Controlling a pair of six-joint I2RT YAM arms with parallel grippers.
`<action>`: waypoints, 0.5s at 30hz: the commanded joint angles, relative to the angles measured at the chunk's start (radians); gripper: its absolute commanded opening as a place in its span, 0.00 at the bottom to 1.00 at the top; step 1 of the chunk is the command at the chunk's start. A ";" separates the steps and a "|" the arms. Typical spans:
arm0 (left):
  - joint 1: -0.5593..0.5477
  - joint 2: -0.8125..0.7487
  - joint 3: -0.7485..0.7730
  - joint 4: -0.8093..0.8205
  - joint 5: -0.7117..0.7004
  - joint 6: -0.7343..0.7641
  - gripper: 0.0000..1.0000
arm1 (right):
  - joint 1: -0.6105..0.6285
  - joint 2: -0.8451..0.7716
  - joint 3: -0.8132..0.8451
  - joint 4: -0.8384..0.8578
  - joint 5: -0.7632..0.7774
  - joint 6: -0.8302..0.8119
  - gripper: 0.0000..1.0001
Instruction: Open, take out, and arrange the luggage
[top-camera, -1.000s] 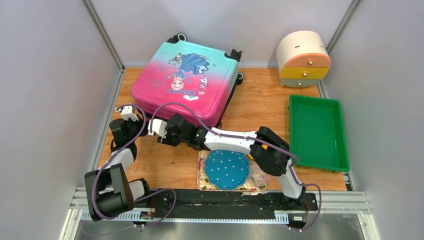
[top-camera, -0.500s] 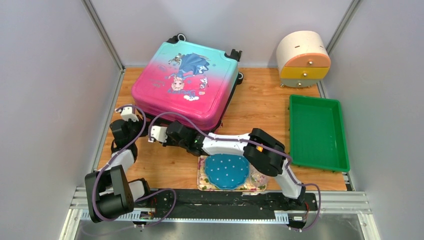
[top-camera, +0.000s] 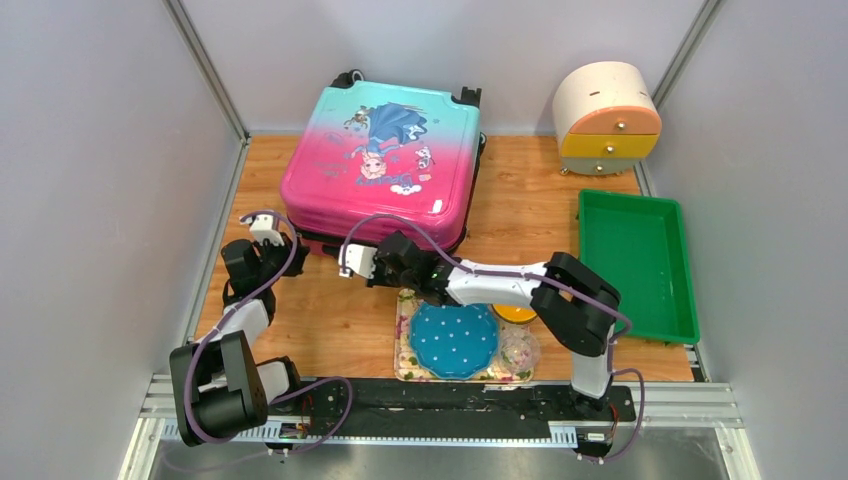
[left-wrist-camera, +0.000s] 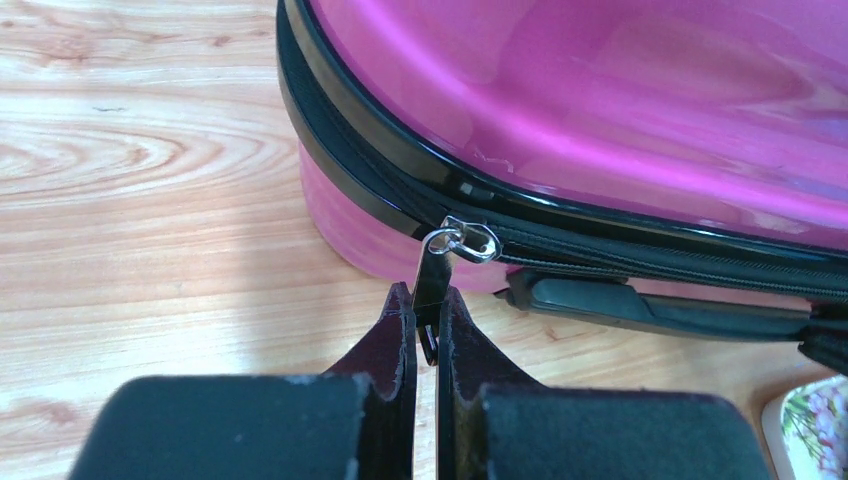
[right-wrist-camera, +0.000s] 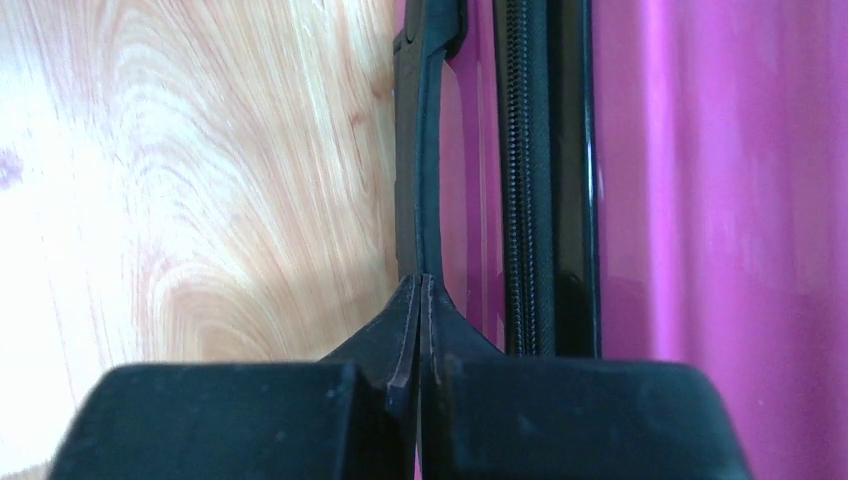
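The luggage (top-camera: 380, 165), a pink-to-turquoise hard-shell case with a cartoon girl print, lies flat and zipped at the back of the wooden table. At its near left corner my left gripper (top-camera: 285, 240) is shut on the zipper pull (left-wrist-camera: 432, 280), which hangs from the metal slider (left-wrist-camera: 465, 240). Along the case's front side my right gripper (right-wrist-camera: 420, 285) is shut. Its tips meet right at the end of the black side handle (right-wrist-camera: 425, 150), beside the zipper track (right-wrist-camera: 525, 180), and nothing shows between them. From above, the right gripper (top-camera: 338, 255) sits under the case's front edge.
A green tray (top-camera: 637, 262) lies at the right, with a round cream drawer cabinet (top-camera: 607, 118) behind it. Near the arm bases a blue dotted plate (top-camera: 455, 337) rests on a floral mat (top-camera: 405, 350), beside an orange piece (top-camera: 515, 313) and a clear item (top-camera: 518, 350).
The luggage has turned counterclockwise and shifted right, now lying squarer to the table. My right arm has slid right along its front side and its jaws have shut. The left gripper kept its hold.
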 joint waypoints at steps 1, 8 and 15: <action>0.035 -0.040 0.031 0.085 0.012 0.031 0.00 | -0.102 -0.047 -0.116 -0.246 0.105 -0.028 0.00; 0.033 -0.046 0.012 0.101 0.083 0.019 0.00 | -0.122 -0.164 -0.196 -0.244 -0.042 -0.031 0.07; 0.015 -0.072 -0.011 0.104 0.100 0.019 0.00 | -0.033 -0.150 -0.101 -0.185 -0.109 0.020 0.39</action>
